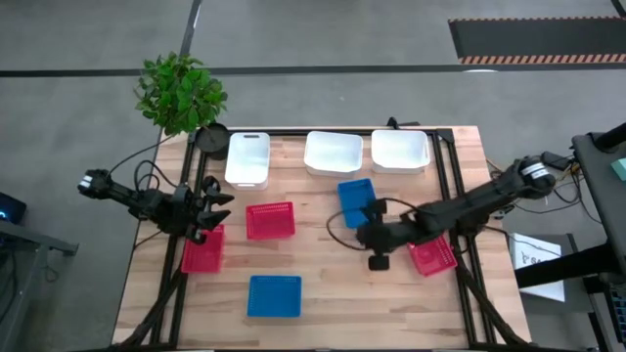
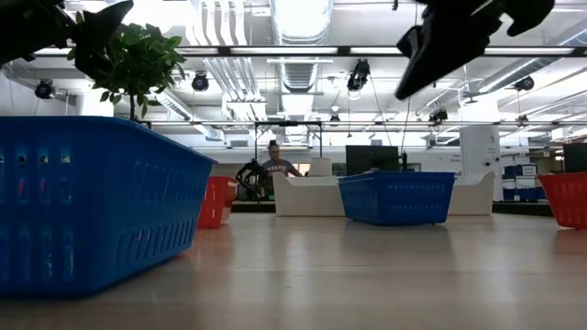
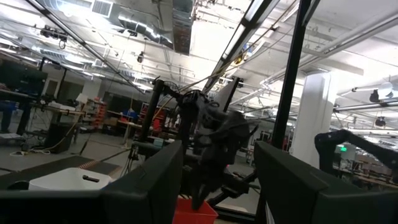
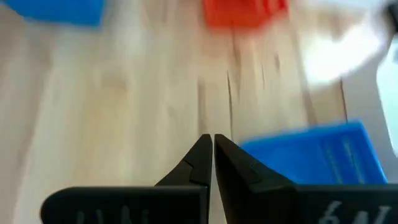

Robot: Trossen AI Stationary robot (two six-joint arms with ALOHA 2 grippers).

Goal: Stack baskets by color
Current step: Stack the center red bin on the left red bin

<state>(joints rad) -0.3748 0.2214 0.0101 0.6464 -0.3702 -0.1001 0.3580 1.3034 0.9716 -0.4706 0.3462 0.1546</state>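
On the wooden table lie three white baskets (image 1: 334,153) along the far edge. Red baskets lie at the middle (image 1: 270,220), the left edge (image 1: 203,248) and the right edge (image 1: 432,256). One blue basket (image 1: 357,200) lies right of centre and another (image 1: 274,295) near the front. My right gripper (image 4: 210,144) is shut and holds nothing. It hangs above bare wood just off the near end of the blue basket (image 4: 317,162) right of centre, slanting down toward the table's left. My left gripper (image 1: 220,210) waits open above the left edge, by the left red basket.
A dark round pot (image 1: 211,139) with a green plant (image 1: 179,91) stands at the far left corner. Black frame rails (image 1: 448,196) run along the table's sides. Bare wood (image 1: 333,284) lies between the front blue basket and the right red one.
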